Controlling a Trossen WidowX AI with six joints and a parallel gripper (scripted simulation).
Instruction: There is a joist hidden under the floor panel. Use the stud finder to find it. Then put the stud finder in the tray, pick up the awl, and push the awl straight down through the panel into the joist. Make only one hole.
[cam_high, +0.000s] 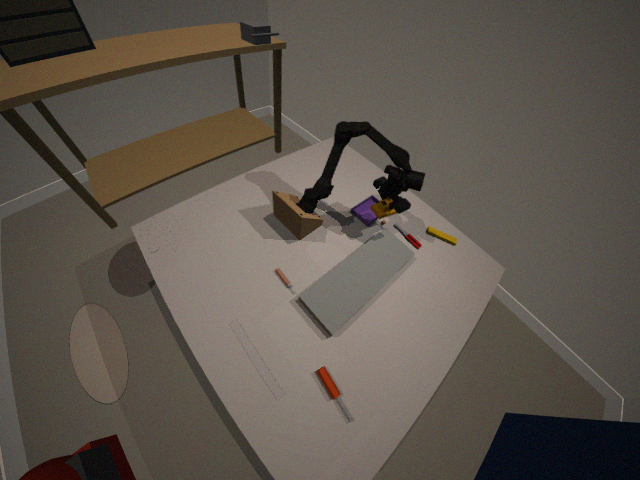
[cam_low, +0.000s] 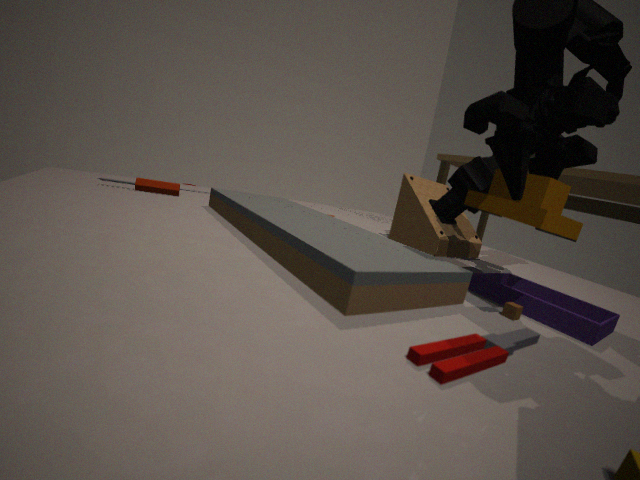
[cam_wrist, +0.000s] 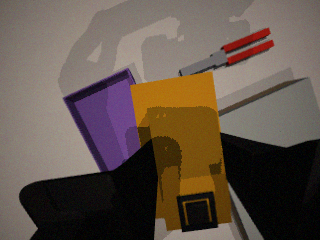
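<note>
My gripper (cam_high: 393, 201) (cam_low: 532, 181) (cam_wrist: 180, 139) is shut on the orange-yellow stud finder (cam_high: 381, 208) (cam_low: 554, 198) (cam_wrist: 175, 95). It holds it in the air near the purple tray (cam_high: 360, 211) (cam_low: 563, 314) (cam_wrist: 92, 117), which looks empty where it shows. The stud finder hides part of the tray in the wrist view. The grey floor panel (cam_high: 357, 287) (cam_low: 310, 232) (cam_wrist: 280, 116) lies flat beside the tray. An orange-red-handled tool with a thin pointed shaft (cam_high: 328, 382) (cam_low: 157, 186) lies beyond the panel's far end. A smaller orange-handled tool (cam_high: 282, 277) lies beside the panel; which one is the awl is unclear.
Red-handled pliers (cam_high: 413, 241) (cam_low: 469, 357) (cam_wrist: 248, 46) and a small wooden cube (cam_high: 383, 222) (cam_low: 512, 310) lie near the tray and panel. A yellow bar (cam_high: 441, 235) lies near the table edge. The wooden arm base (cam_high: 294, 217) (cam_low: 418, 222) stands behind. A clear strip (cam_high: 256, 359) lies left of the orange-red tool.
</note>
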